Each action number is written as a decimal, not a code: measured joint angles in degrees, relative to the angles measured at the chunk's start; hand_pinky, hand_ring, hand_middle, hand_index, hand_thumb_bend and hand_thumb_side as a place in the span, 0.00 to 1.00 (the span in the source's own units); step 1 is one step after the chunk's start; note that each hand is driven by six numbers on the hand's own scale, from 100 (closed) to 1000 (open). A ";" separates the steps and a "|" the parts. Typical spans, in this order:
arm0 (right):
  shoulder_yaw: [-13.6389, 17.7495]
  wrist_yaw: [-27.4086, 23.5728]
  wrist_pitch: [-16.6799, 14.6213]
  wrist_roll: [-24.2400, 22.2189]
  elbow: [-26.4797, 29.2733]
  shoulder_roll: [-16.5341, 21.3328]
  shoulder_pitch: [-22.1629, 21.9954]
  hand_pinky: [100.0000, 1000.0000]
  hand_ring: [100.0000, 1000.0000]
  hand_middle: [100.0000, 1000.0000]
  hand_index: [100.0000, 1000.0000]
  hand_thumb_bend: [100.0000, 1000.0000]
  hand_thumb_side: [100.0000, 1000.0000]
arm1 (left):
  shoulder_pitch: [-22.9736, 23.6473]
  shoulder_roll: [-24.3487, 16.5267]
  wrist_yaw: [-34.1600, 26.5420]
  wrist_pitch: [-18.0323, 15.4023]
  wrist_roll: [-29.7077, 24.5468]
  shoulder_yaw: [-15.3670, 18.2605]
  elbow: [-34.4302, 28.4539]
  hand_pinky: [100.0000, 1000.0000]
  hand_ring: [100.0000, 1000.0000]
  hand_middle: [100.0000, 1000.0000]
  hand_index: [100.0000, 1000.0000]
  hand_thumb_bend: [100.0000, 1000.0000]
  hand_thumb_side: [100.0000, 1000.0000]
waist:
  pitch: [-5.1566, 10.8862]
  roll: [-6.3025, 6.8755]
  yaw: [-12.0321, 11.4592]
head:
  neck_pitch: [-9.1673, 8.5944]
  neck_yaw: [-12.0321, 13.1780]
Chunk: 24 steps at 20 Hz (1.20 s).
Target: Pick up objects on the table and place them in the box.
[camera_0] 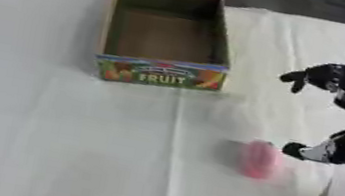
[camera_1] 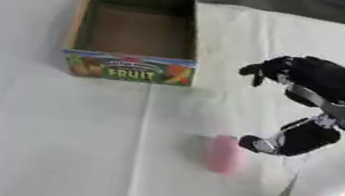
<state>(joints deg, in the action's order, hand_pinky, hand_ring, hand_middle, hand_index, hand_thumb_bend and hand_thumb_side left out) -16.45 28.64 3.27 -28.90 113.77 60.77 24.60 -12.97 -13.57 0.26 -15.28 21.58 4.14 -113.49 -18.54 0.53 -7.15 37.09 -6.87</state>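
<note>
Pink object [camera_0: 259, 159] lies on the white-clothed counter [camera_0: 53, 140], lower right of centre, well apart from the FRUIT box [camera_0: 161, 73] at upper centre, which looks empty. Your right hand [camera_1: 318, 95] hangs just right of it, fingers [camera_1: 256, 73] spread, thumb tip near but not touching, holding nothing. Step looks like approach-to-grasp. Next: lower, close round it, carry up-left into the box. Left hand isn't visible.

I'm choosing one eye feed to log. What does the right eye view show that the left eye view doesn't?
Right eye only: more of the right arm behind the right hand, with a silver joint at the frame's edge. Left eye only: more cloth left of the box. Both: the open hand beside the pink object, not holding it, the box looking empty, and no left hand.
</note>
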 measured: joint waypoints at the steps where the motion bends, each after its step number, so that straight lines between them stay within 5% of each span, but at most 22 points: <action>1: -0.40 0.01 0.30 -0.68 0.00 0.00 0.23 0.74 0.82 0.67 0.93 0.57 0.40 | 0.00 0.00 -0.02 0.00 -0.02 -0.01 0.00 0.69 0.66 0.61 0.83 0.00 0.67 | 0.01 -0.04 0.00 | 0.00 -0.06; 12: -5.38 2.67 2.32 -6.38 0.01 -0.05 1.06 0.74 0.83 0.62 0.89 0.64 0.28 | -0.02 -0.01 -0.28 0.08 -0.29 -0.03 0.00 0.69 0.66 0.61 0.82 0.00 0.67 | 0.02 -0.28 -0.30 | -0.42 -0.37; 24: -9.05 5.86 6.30 -9.83 0.01 -2.04 1.65 0.72 0.82 0.67 0.90 0.60 0.29 | -0.08 -0.01 -0.46 0.17 -0.44 -0.36 0.00 0.69 0.66 0.60 0.82 0.00 0.68 | 0.02 -0.34 -0.68 | -0.50 -0.81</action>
<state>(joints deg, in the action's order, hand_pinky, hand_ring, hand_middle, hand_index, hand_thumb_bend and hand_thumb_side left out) -25.50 34.49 9.57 -38.73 113.77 58.73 26.25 -13.05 -13.57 -0.20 -15.11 21.14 3.78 -113.49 -18.53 0.18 -7.83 36.60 -7.68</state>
